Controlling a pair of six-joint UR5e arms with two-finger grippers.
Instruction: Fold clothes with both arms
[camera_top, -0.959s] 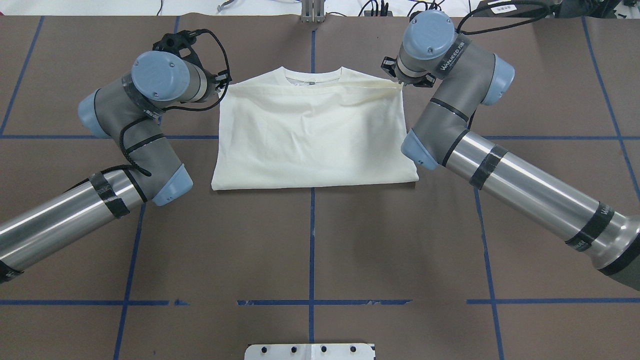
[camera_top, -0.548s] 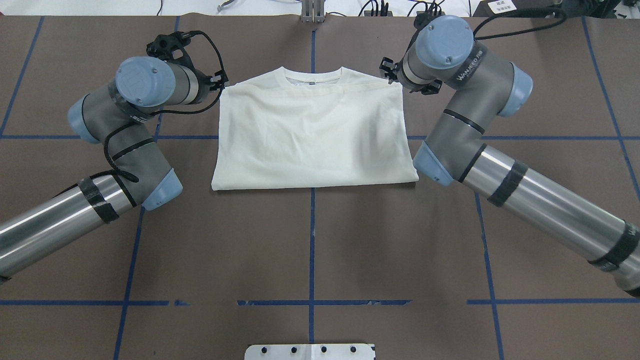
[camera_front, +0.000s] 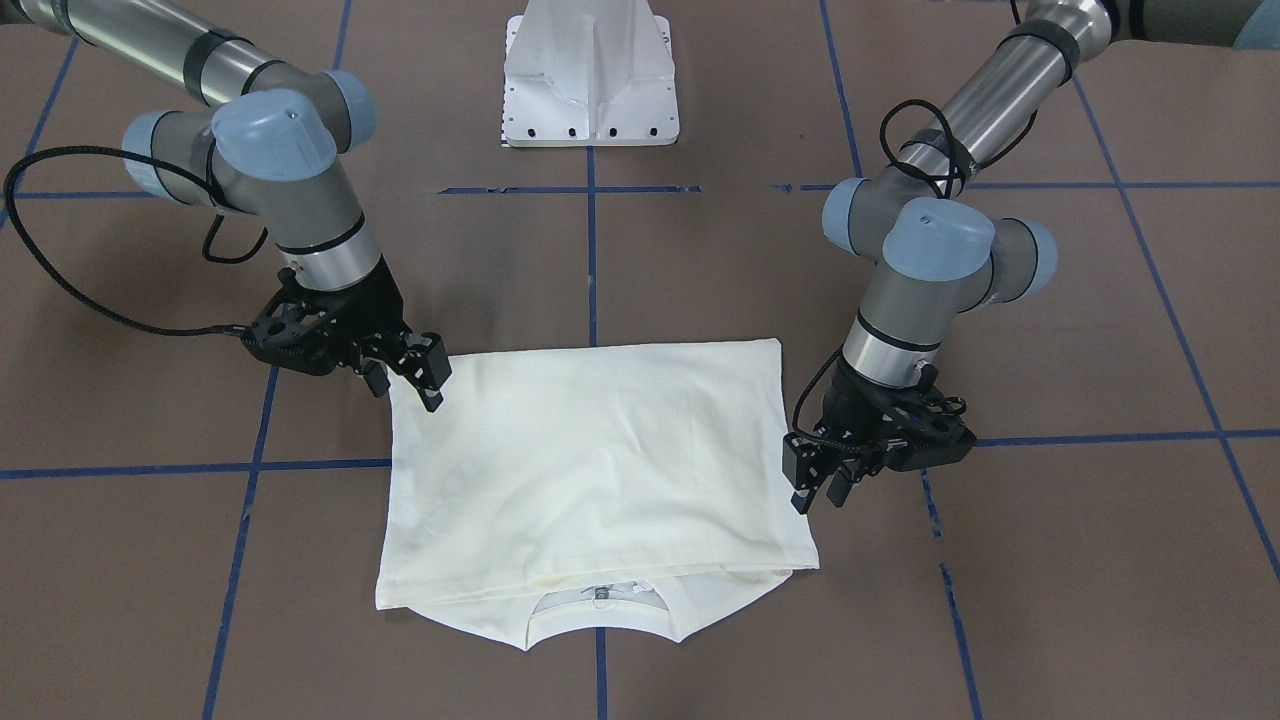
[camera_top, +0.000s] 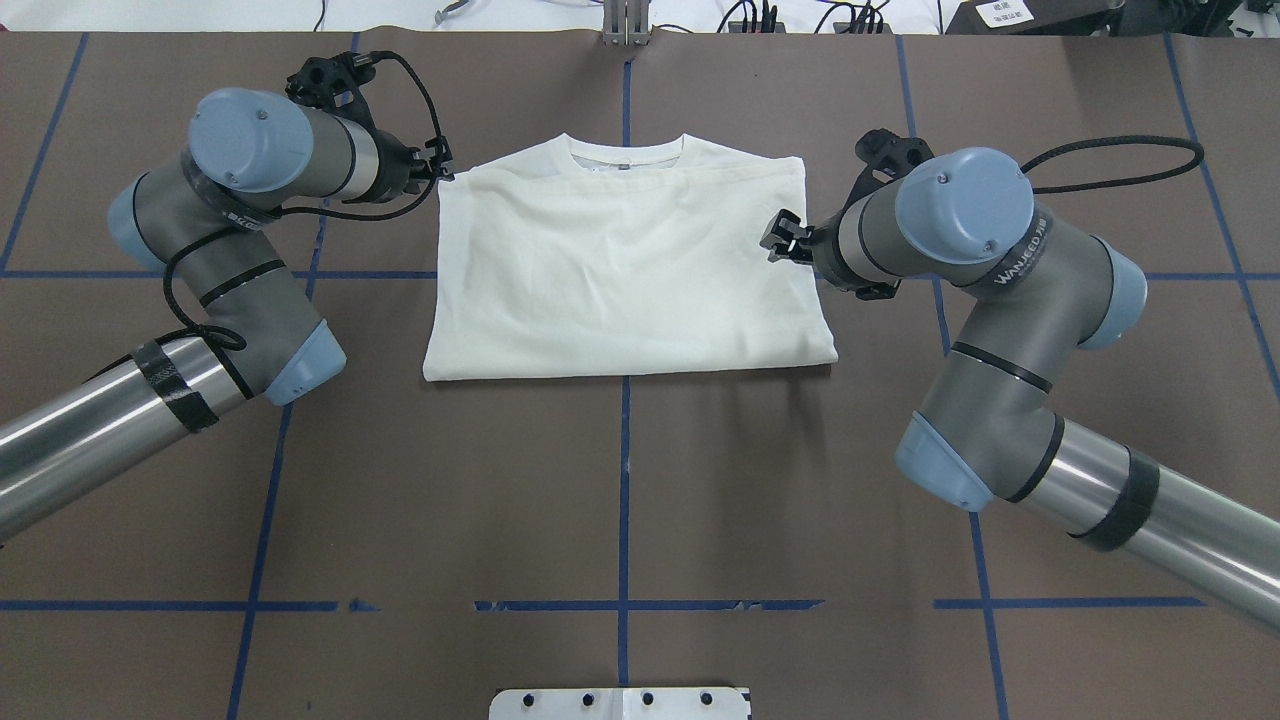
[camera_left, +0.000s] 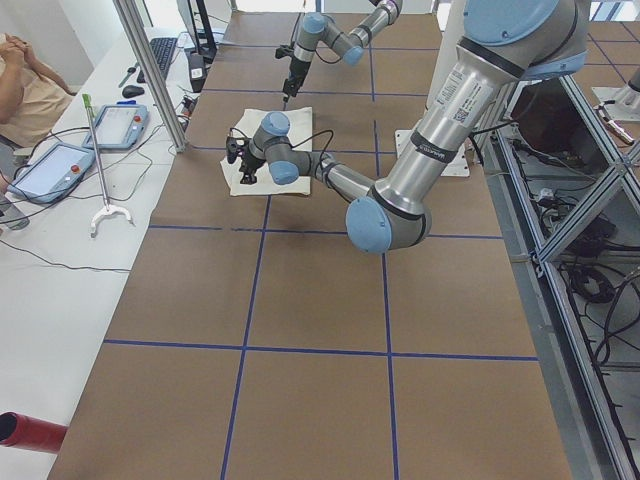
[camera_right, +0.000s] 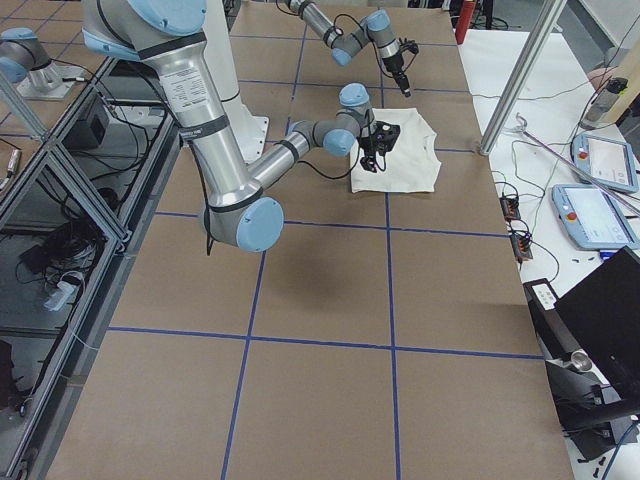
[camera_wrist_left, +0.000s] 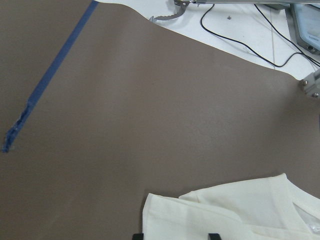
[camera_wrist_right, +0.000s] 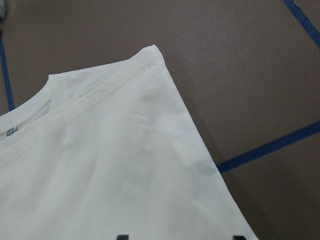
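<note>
left gripper (camera_top: 437, 165) just beside shirt's far-left corner, jaws apart, holding nothing. shirt (camera_top: 620, 270) flat mid-table, plain side up, hem doubled up to just short of the collar; that fold looks laid. right gripper (camera_top: 782, 242) over the right edge, also spread and empty, likely lining up a next grasp.

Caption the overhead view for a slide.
Folded cream T-shirt on table, left gripper near its corner, right gripper near its edge.
</note>
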